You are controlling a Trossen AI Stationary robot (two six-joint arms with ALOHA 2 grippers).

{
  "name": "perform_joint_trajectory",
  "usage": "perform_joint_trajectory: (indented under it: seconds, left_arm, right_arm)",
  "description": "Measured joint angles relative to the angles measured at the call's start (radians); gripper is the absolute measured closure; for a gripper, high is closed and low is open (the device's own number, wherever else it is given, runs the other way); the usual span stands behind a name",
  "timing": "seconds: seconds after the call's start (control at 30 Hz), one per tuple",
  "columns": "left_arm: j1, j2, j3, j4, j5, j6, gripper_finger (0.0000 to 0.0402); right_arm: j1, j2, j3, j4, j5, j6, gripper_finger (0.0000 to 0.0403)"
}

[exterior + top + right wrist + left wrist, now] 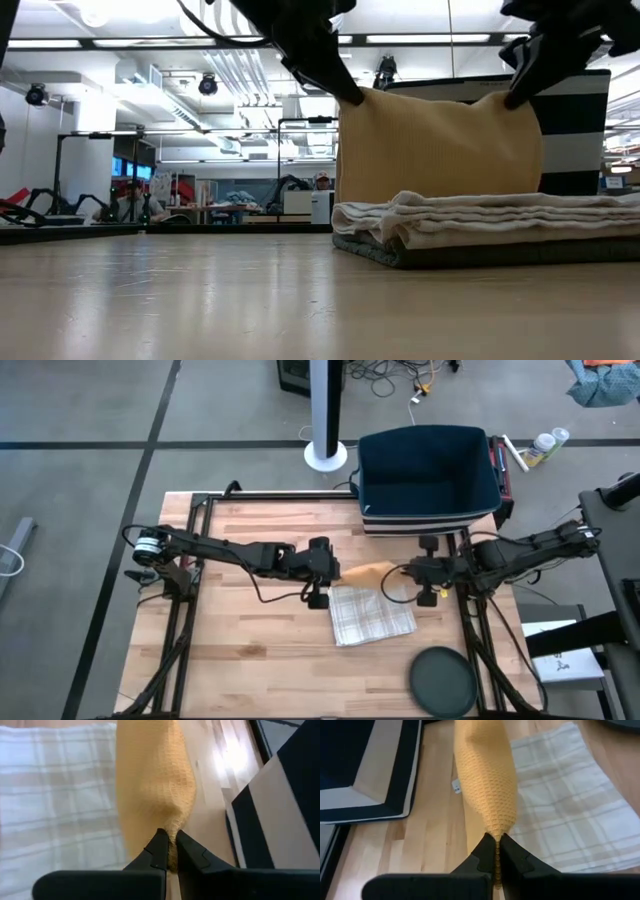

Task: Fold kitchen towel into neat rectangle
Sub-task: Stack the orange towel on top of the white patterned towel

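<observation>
Hanging between the two tools — a yellow waffle-weave kitchen towel (438, 148), stretched upright above the table (250, 650). Left tool (496, 851) pressed together on one top corner, right tool (169, 845) pinching the other, both at about the same height over the middle of the table. Taut along the upper edge with a slight sag, draping straight down as a flat sheet; lower edge hidden behind a folded white plaid towel (372, 614) lying on a dark folded cloth just in front. Textured honeycomb weave plain in both wrist views, cloth bunched to a narrow point at each grip. Beyond, at the table's far edge — a dark blue bin (428, 480). Near the front edge, a dark round lid (442, 680).
</observation>
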Motion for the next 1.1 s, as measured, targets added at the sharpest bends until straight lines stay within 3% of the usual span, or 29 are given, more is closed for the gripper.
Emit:
perform_joint_trajectory:
  seconds: [0.57, 1.1]
  left_arm:
    - [-0.075, -0.017, 0.001, -0.036, 0.003, -0.054, 0.0401]
    - [-0.165, 0.088, -0.001, 0.038, 0.003, -0.102, 0.0401]
  right_arm:
    - [0.189, 0.024, 0.0, -0.029, 0.014, 0.17, 0.0394]
    - [0.364, 0.237, 0.001, -0.049, 0.02, 0.337, 0.0394]
